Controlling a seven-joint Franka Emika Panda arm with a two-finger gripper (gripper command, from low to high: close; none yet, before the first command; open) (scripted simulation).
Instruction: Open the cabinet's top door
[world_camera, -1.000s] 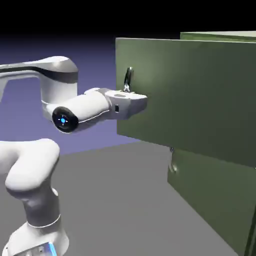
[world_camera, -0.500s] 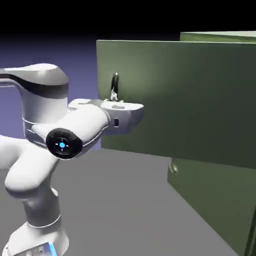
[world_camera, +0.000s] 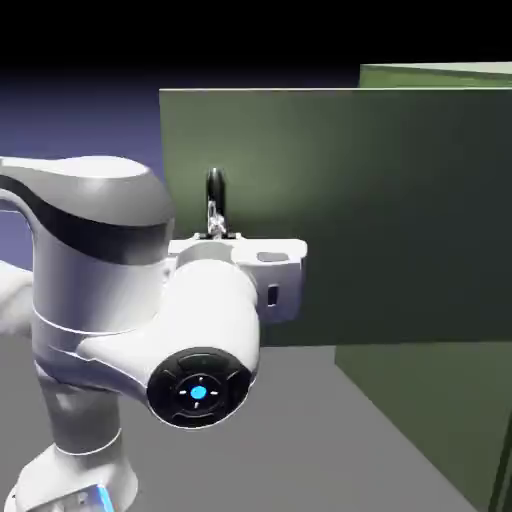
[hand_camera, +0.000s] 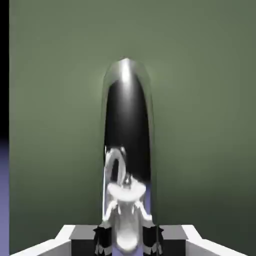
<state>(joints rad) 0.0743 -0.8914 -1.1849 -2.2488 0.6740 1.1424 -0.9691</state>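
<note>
The top door (world_camera: 380, 210) stood swung well out from the cabinet (world_camera: 430, 430), its free edge toward the exterior view's left with clear backdrop beyond it. The gripper (hand_camera: 127, 237) was closed on the dark metallic handle (hand_camera: 127, 135) near that edge. Grey floor (world_camera: 300, 440) lay bare below the door's lower edge.

Tool (hand_camera: 127, 239) clamps dark handle (hand_camera: 127, 130) on green top door (hand_camera: 200, 100).
</note>
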